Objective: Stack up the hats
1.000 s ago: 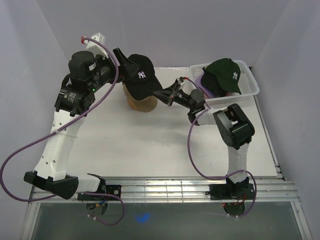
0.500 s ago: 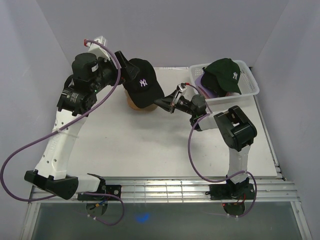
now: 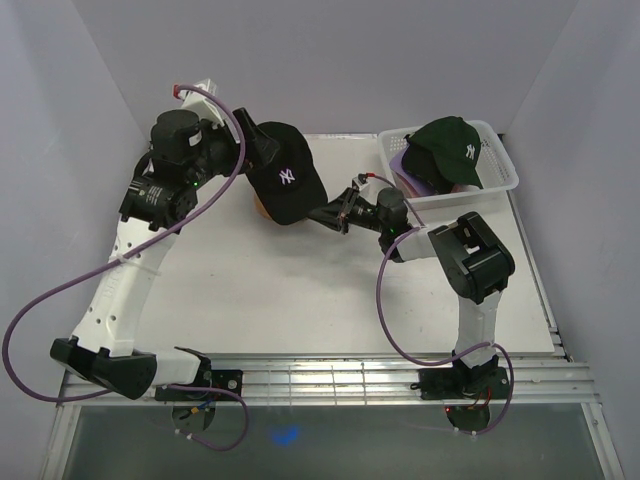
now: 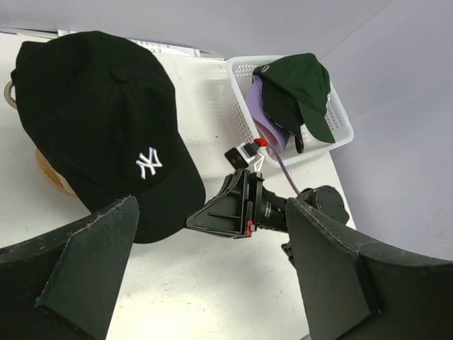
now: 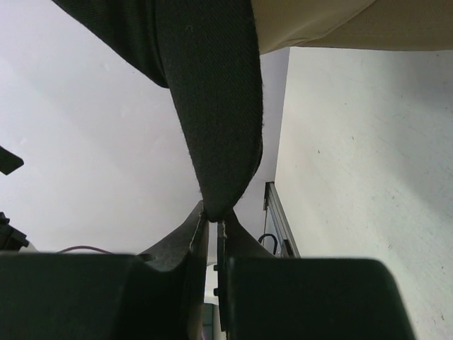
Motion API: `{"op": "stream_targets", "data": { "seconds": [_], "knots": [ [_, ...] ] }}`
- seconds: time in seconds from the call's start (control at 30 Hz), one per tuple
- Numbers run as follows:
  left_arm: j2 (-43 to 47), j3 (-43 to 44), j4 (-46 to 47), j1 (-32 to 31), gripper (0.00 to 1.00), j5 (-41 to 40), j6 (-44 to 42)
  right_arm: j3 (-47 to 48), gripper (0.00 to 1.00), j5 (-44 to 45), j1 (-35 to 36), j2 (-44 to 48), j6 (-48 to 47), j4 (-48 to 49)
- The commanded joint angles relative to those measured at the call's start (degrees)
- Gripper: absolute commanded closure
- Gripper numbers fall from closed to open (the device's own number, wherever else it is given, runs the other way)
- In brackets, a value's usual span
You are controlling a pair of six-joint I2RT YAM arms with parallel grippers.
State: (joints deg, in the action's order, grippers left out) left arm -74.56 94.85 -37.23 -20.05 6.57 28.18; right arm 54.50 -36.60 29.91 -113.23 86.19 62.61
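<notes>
Stacking incomplete: right pincer [image 5: 212, 221] clamps the black cap [image 3: 285, 178] by its brim over the tan cap, left pincer [image 4: 211, 210] gapes wide, green cap [image 3: 455, 145] and lavender cap [image 3: 405, 163] lie in the basket [image 3: 502, 185].

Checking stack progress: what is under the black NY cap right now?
Part of a tan cap shows under the black cap, past its edge. The rest is covered, so the cap beneath can only be partly seen. The right gripper pinches the brim.
</notes>
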Motion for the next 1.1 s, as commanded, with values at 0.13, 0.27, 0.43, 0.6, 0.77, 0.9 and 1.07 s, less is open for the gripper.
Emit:
{"op": "stream_targets", "data": {
  "seconds": [0.13,0.27,0.43,0.6,0.77,0.9,1.07],
  "knots": [
    [1.35,-1.95,1.46,0.28,0.05,-1.03,-1.03,0.26,0.92,-0.58,0.32,0.90,-0.23,-11.09],
    [1.35,-3.61,2.08,0.37,0.05,-0.86,-0.68,-0.27,0.92,0.56,0.06,1.17,0.99,-14.70],
    [1.35,-5.55,3.39,0.54,0.05,-0.86,-0.32,2.97,0.92,2.49,-0.03,1.08,-1.63,-24.36],
    [1.09,-7.22,4.18,0.89,0.05,-1.12,-0.15,5.96,0.92,3.73,-0.12,-0.32,-3.83,-31.13],
    [0.65,-7.57,4.36,1.16,0.05,-1.21,-0.06,10.09,0.92,3.47,-0.29,-2.78,-4.02,-37.64],
    [0.91,-7.92,4.36,1.33,0.05,-1.38,-0.06,11.59,0.92,3.55,-0.38,-3.93,-3.93,-39.84],
    [1.26,-8.63,4.36,1.60,0.06,-1.64,-0.50,14.22,0.70,3.11,-0.82,-5.33,-5.33,-43.17]
  ]
}}
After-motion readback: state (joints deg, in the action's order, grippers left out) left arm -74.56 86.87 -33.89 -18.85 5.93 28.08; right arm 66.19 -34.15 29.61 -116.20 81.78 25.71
